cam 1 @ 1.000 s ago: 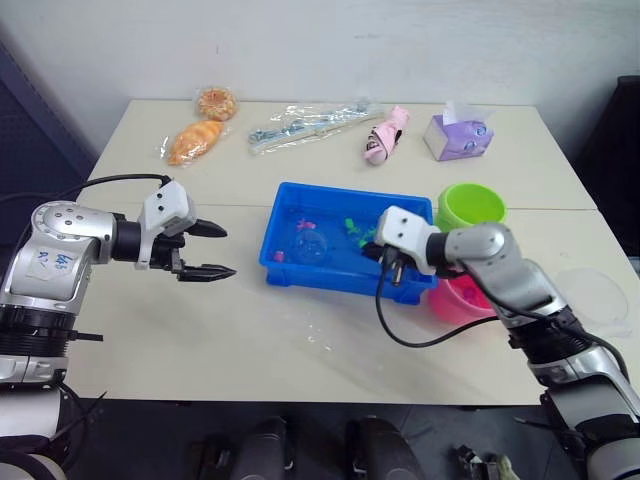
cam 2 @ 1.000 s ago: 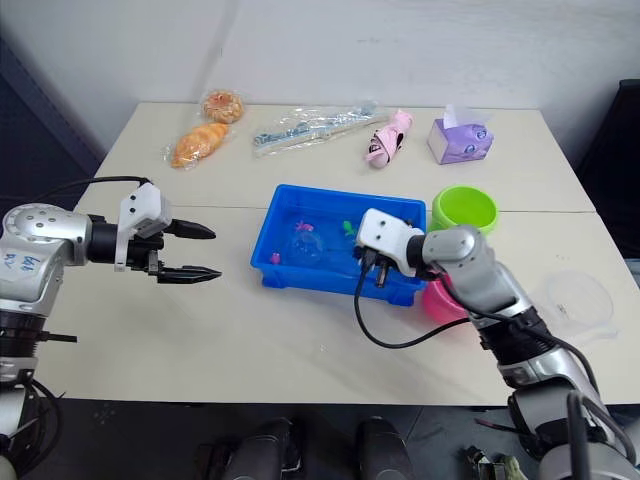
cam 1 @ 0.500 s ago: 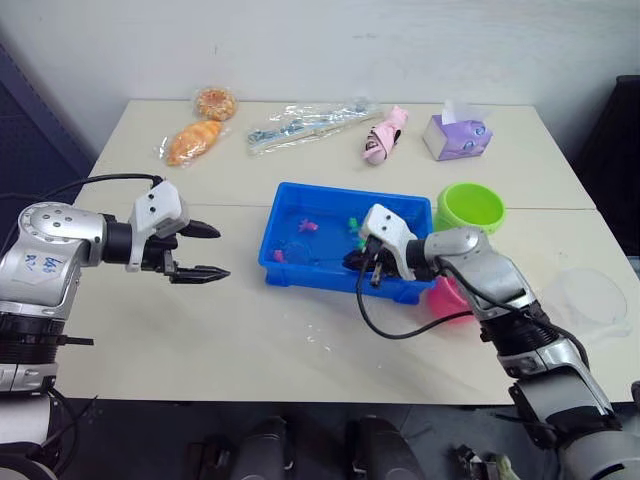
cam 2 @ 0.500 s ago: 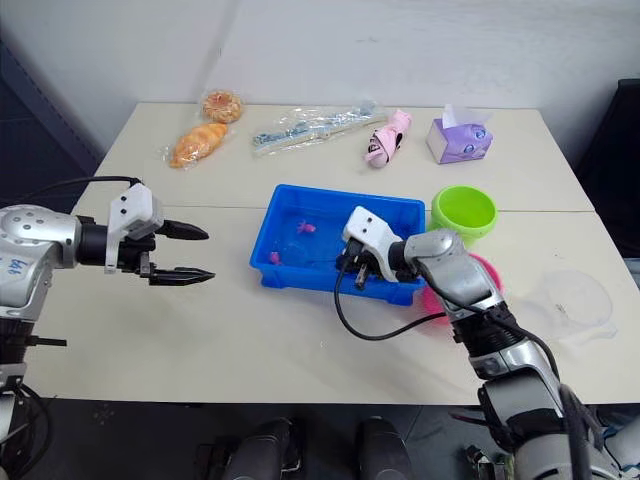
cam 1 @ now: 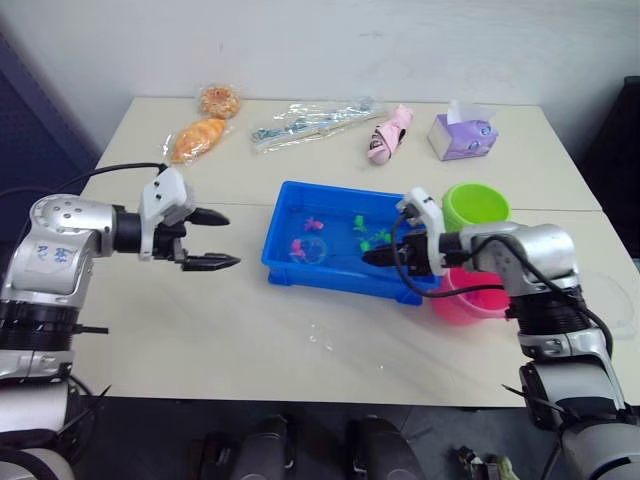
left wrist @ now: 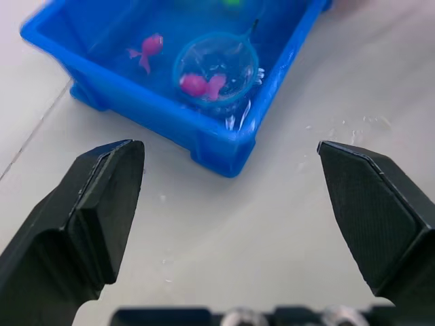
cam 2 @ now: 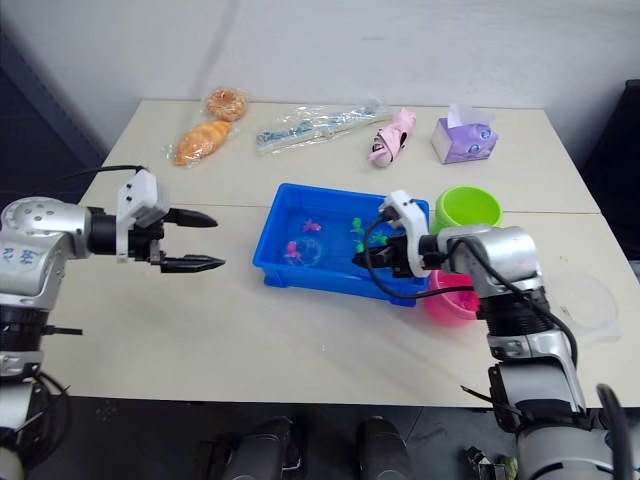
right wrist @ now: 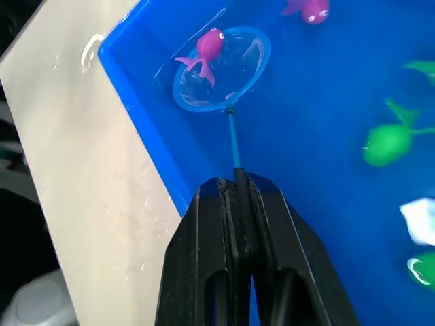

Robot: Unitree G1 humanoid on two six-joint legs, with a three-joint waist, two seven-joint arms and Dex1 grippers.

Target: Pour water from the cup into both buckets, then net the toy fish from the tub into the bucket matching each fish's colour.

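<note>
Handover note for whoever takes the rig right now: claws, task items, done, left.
Right claw: shut on the net handle, hoop in the tub, one pink fish over the mesh.
Left claw: open, idle over the table left of the tub.
Pink bucket and green bucket sit right of the tub.
Left: lift this fish to the pink bucket; more pink and green fish remain in the tub.

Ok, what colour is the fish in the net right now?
Pink: the toy fish lies over the net's light blue hoop, clearest in the right wrist view.
</note>
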